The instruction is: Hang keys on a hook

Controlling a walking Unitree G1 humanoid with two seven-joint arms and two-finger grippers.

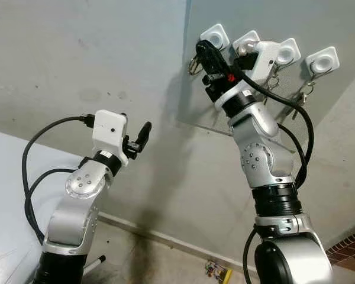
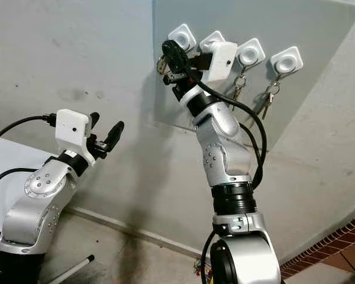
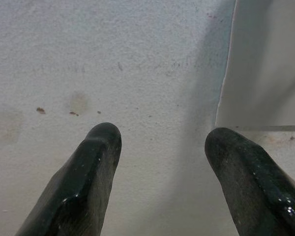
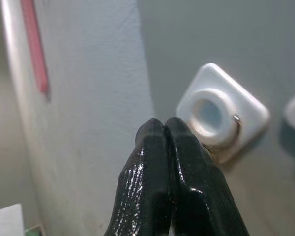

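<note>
Four white hooks sit in a row on a grey board (image 1: 319, 23) on the wall. My right gripper (image 1: 202, 47) is raised to the leftmost hook (image 1: 215, 35), shut on the keys (image 1: 195, 63), which dangle just beside the fingertips. In the right wrist view a thin metal ring (image 4: 234, 123) lies against that hook's round knob (image 4: 211, 112) and runs behind the closed fingers (image 4: 152, 162). My left gripper (image 2: 105, 122) is open with nothing in it, lower left, pointing at the bare wall.
The two hooks on the right (image 1: 287, 52) (image 1: 323, 60) each carry hanging keys (image 1: 272, 81) (image 1: 305, 93). A colourful small item (image 1: 218, 272) and a white stick (image 1: 92, 264) lie on the floor. Brickwork (image 1: 349, 248) shows at lower right.
</note>
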